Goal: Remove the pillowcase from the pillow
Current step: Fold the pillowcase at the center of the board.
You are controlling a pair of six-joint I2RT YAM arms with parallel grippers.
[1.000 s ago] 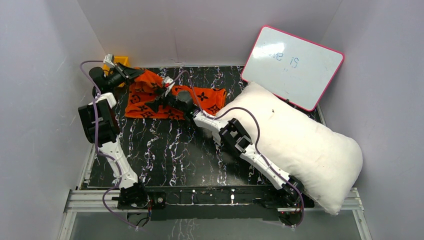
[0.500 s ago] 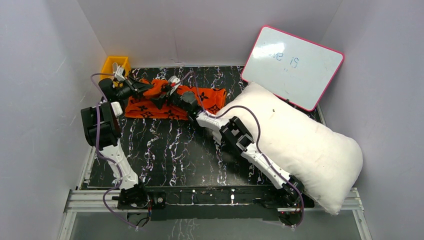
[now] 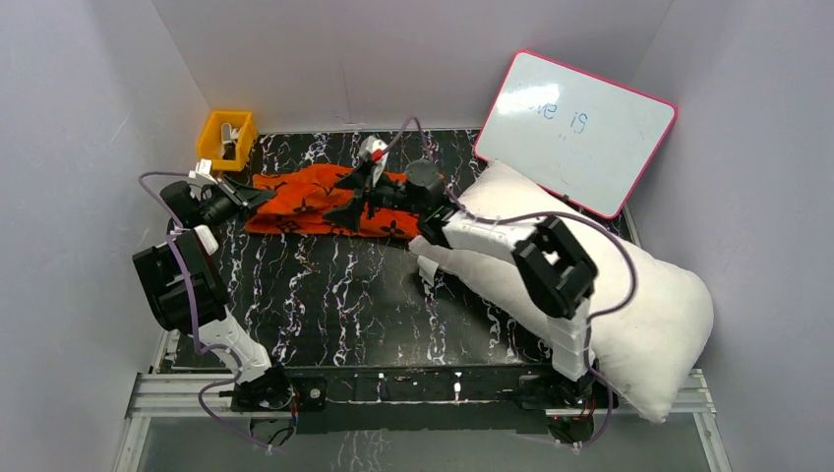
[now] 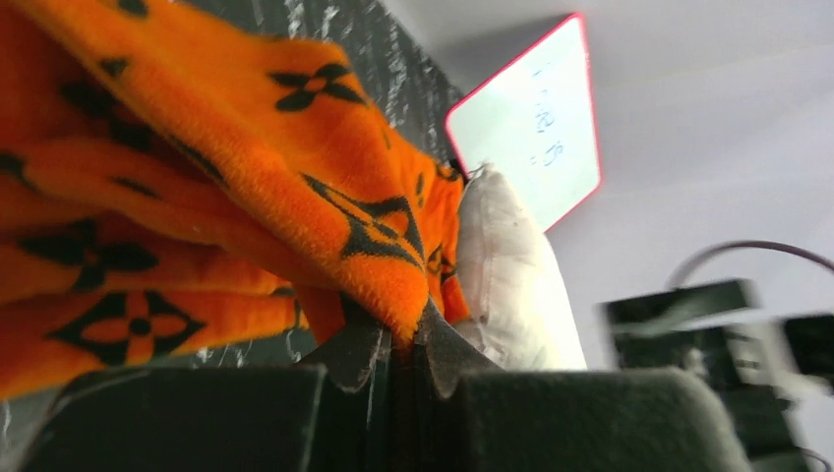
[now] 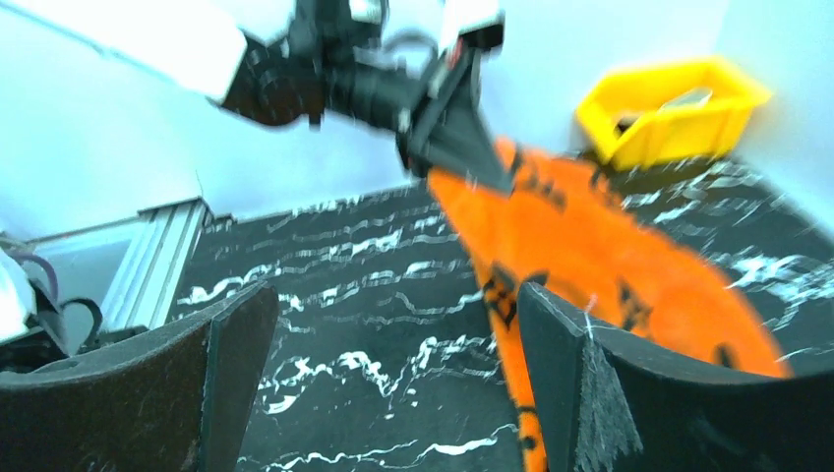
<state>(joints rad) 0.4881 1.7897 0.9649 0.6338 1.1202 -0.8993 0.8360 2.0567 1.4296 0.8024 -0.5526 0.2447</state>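
The orange pillowcase [image 3: 310, 202] with black motifs lies crumpled along the back of the table, off the pillow. My left gripper [image 3: 259, 197] is shut on its left end; in the left wrist view the fabric [image 4: 295, 187] is pinched between the closed jaws [image 4: 403, 339]. The white pillow [image 3: 600, 285] lies at the right, its near corner past the table's front rail. My right gripper [image 3: 346, 195] hangs open over the pillowcase's middle. In the right wrist view its fingers [image 5: 561, 374] stand wide with only table between them, and the pillowcase [image 5: 610, 265] runs along the right finger.
A yellow bin [image 3: 225, 137] sits at the back left corner. A pink-framed whiteboard [image 3: 575, 128] leans on the back right wall behind the pillow. The black marbled table [image 3: 334, 295] shows bare in front of the pillowcase. Grey walls close in on both sides.
My left gripper has pulled the pillowcase's end toward me. My right arm has lifted and swung right, its gripper still open over the fabric.
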